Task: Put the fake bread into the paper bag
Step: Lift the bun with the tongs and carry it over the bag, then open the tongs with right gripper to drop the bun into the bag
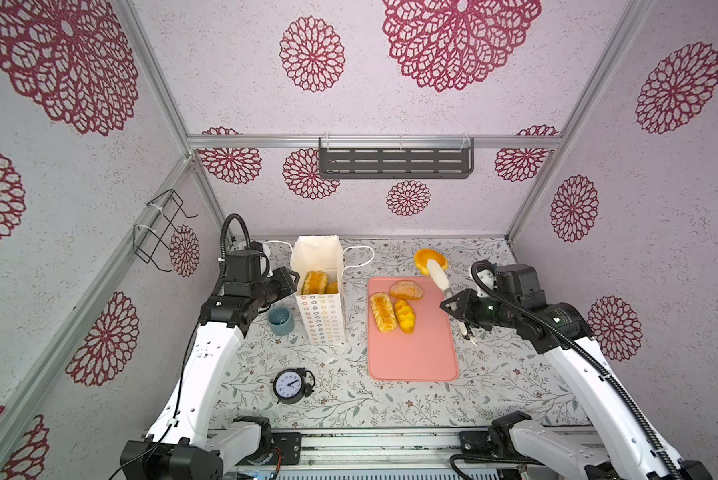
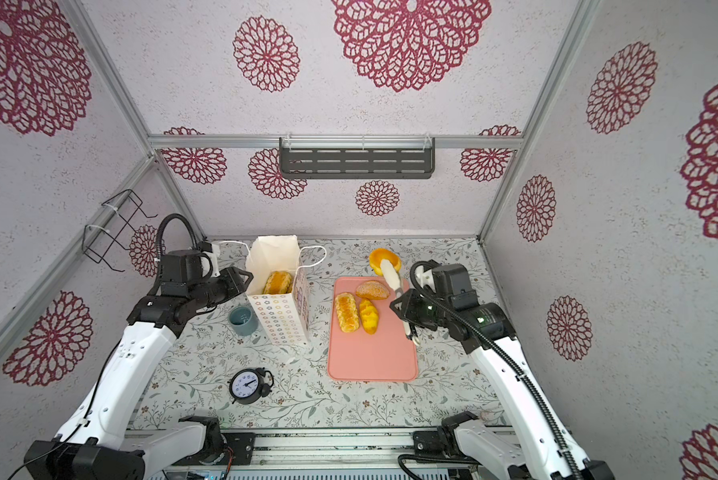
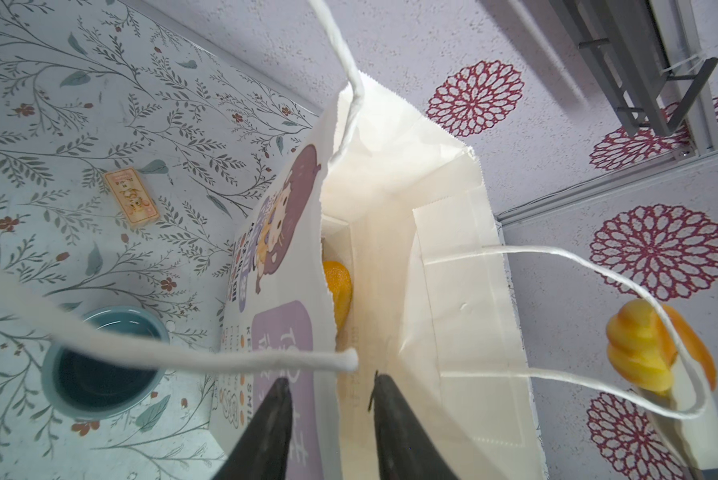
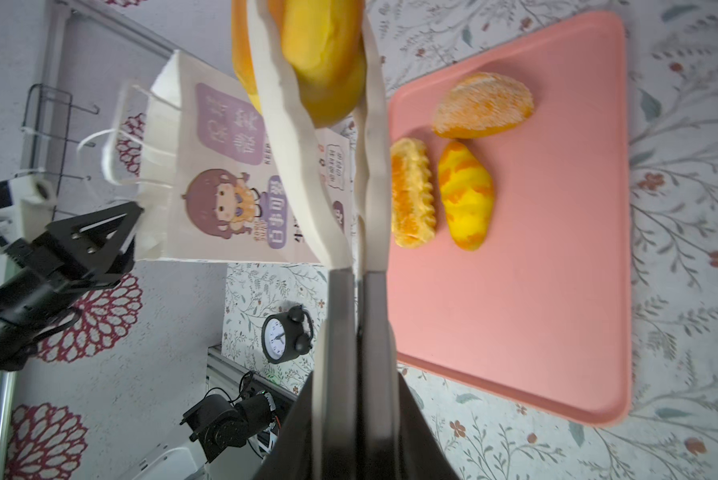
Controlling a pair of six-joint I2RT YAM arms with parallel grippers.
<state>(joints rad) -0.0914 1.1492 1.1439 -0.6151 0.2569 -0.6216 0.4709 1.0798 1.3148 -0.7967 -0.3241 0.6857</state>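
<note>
Below, leaf-print tabletop (image 1: 390, 399); red-rosette walls (image 1: 224, 83).

**Bread split between bag and tray**

The tall white paper bag with ring-flower sides (image 1: 324, 320) stands upright and open, centre-left in both top views; a ridged golden roll (image 1: 314, 282) lies inside; a second ridged roll (image 1: 382, 312), a yellow pointed loaf (image 1: 404, 316) and a sugared round bun (image 1: 406, 289) lie on the pink tray (image 1: 415, 353) at centre; a smooth golden bun (image 1: 426, 257) is held aloft above its upper right corner.
</note>
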